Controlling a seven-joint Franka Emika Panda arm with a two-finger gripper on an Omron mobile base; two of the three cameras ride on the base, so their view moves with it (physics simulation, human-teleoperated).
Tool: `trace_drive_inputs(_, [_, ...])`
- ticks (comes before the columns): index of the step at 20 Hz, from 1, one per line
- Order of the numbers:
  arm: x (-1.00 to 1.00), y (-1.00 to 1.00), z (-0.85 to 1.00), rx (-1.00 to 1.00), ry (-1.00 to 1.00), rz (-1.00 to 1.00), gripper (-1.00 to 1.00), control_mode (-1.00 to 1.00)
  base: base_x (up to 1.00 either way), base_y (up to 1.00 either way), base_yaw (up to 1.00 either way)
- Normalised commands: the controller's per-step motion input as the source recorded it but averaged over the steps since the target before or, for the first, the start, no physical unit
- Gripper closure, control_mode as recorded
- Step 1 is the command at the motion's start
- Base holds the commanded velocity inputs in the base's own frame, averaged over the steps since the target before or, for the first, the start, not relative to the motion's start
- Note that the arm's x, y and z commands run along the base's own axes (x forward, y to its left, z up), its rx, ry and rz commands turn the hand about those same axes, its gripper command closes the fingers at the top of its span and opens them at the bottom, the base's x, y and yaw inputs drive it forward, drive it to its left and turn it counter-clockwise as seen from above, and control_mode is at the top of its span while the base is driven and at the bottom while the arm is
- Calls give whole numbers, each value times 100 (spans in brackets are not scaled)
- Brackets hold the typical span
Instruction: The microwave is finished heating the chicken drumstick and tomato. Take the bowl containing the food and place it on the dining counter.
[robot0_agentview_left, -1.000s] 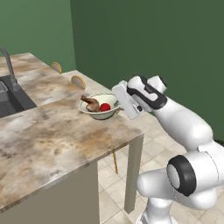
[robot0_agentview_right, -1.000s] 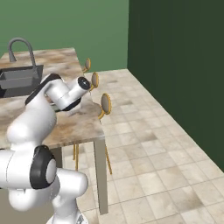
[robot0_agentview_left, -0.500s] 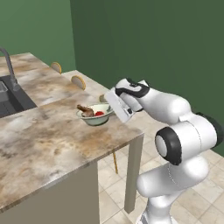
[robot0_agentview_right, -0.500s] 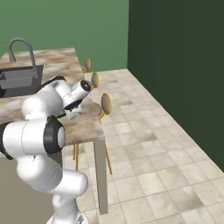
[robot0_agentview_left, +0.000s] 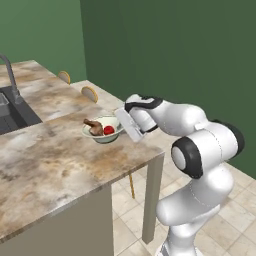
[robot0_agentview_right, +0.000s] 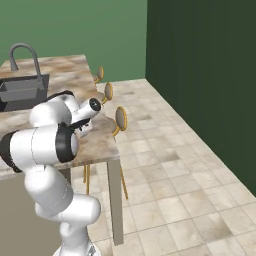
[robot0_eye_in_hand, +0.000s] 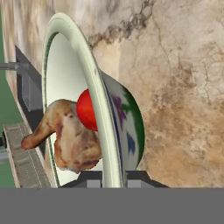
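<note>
Hand (robot0_eye_in_hand: 111, 183) pinching rim of bowl (robot0_eye_in_hand: 114, 127) over bench (robot0_agentview_left: 55, 160); fingertips cropped by frame edge. Bowl's rim partly hiding tomato (robot0_eye_in_hand: 86, 111) just beyond hand.

Even flat rendered light, soft, low-resolution

The white arm rises from its base at the near right, bends at a dark-ringed elbow and reaches left and away, its forearm lying nearly level. The wrist is rolled so that the hand points sideways to the left. The gripper (robot0_agentview_left: 121, 123) has its two dark fingers (robot0_eye_in_hand: 136, 176) drawn close together, one on each side of a thin rim pinched between them. In the right base view the folded arm stands at the near left, its hand roughly above the base.
</note>
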Motion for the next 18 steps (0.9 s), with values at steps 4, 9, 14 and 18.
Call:
trace_drive_inputs(4, [63,34,-12,0,0,-5,100,-100,0,0,0])
trace_drive_inputs(9, [41,11,-15,-6,2,-1,100,-100,0,0,0])
trace_drive_inputs(14, [0,0,0,0,0,0,-100,-100,0,0,0])
trace_drive_inputs(18, [0,-1,0,0,0,0,-100,-100,0,0,0])
